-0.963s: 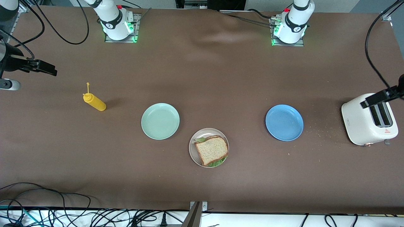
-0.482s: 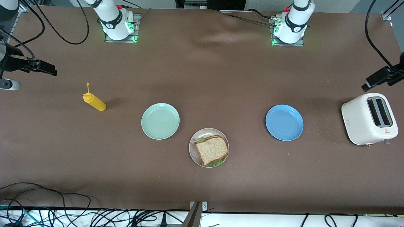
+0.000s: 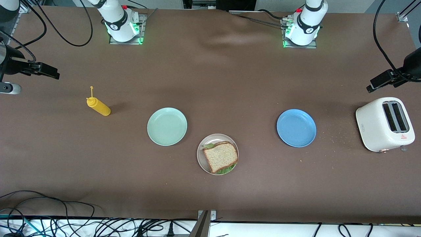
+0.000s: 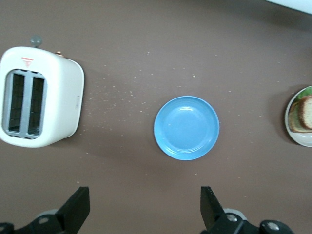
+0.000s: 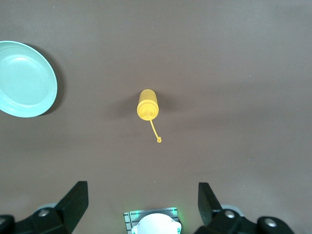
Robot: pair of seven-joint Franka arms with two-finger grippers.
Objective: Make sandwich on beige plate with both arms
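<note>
The sandwich [image 3: 220, 157], brown bread over green lettuce, lies on the beige plate [image 3: 201, 161] at the middle of the table, near the front camera. Its edge also shows in the left wrist view [image 4: 304, 113]. My left gripper [image 3: 373, 86] is open and empty, up in the air over bare table beside the toaster, at the left arm's end; it shows in the left wrist view [image 4: 145, 207]. My right gripper [image 3: 52, 73] is open and empty, high over the right arm's end of the table; it shows in the right wrist view [image 5: 142, 200].
A white toaster [image 3: 384, 124] stands at the left arm's end, with crumbs beside it. A blue plate [image 3: 296, 128] and a mint-green plate [image 3: 167, 126] flank the beige plate. A yellow squeeze bottle [image 3: 98, 106] stands toward the right arm's end.
My left gripper has moved off from over the toaster toward the robots' bases, still open. The right arm waits unmoved. The sandwich has not moved.
</note>
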